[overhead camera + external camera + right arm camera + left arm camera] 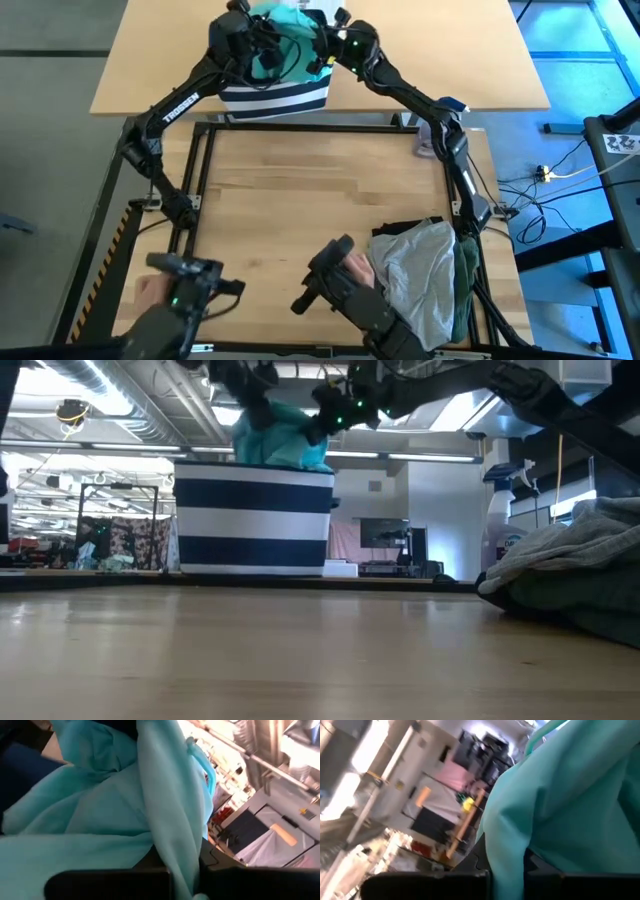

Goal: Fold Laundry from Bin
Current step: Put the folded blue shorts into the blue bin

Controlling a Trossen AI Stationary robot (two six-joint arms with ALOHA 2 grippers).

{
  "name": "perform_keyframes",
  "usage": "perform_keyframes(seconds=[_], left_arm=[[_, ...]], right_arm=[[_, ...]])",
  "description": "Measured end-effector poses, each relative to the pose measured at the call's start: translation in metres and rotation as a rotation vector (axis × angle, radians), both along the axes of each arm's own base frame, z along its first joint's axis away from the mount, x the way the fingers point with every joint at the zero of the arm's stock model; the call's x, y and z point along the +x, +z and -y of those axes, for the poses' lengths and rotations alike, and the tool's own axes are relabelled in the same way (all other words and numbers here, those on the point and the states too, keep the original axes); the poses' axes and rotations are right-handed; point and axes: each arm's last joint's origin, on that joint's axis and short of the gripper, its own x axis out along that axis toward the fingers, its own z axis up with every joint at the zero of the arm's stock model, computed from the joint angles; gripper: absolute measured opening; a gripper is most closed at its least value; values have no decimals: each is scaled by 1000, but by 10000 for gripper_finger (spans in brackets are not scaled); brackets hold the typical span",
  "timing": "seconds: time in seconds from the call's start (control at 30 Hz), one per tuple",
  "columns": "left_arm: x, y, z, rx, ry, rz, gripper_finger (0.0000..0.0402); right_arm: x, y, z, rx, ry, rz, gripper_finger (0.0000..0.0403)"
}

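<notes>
Low view: bare wooden tabletop (300, 650), workshop behind.

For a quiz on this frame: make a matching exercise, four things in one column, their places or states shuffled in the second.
1. teal garment
2. bin
3. folded pile
4. left gripper

a. striped, at the table's far edge
b. lying on the table's near right
c. shut on teal cloth above the bin
d. gripped by both grippers over the bin

Pairs: 1-d, 2-a, 3-b, 4-c
</notes>
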Motion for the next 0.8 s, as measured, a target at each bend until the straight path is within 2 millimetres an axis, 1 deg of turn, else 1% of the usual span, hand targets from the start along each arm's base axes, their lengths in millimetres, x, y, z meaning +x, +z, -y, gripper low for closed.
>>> perform_keyframes(seconds=[0.1, 0.27, 0.4, 0.5, 0.8], left_arm=[[1, -13, -13, -48, 18, 23, 9], [1, -21, -24, -67, 9, 44, 9], [1, -17, -25, -23, 9, 69, 9], [1, -12, -25, 23, 10, 97, 9], [1, -8, -25, 59, 15, 94, 8]], right_arm=[[1, -9, 6, 18, -12, -21, 14], [-6, -9, 15, 12, -54, -10, 13], [-10, -4, 19, -23, -75, 32, 13], [-11, -1, 19, -43, -78, 56, 13], [-11, 4, 18, -76, -73, 92, 13]])
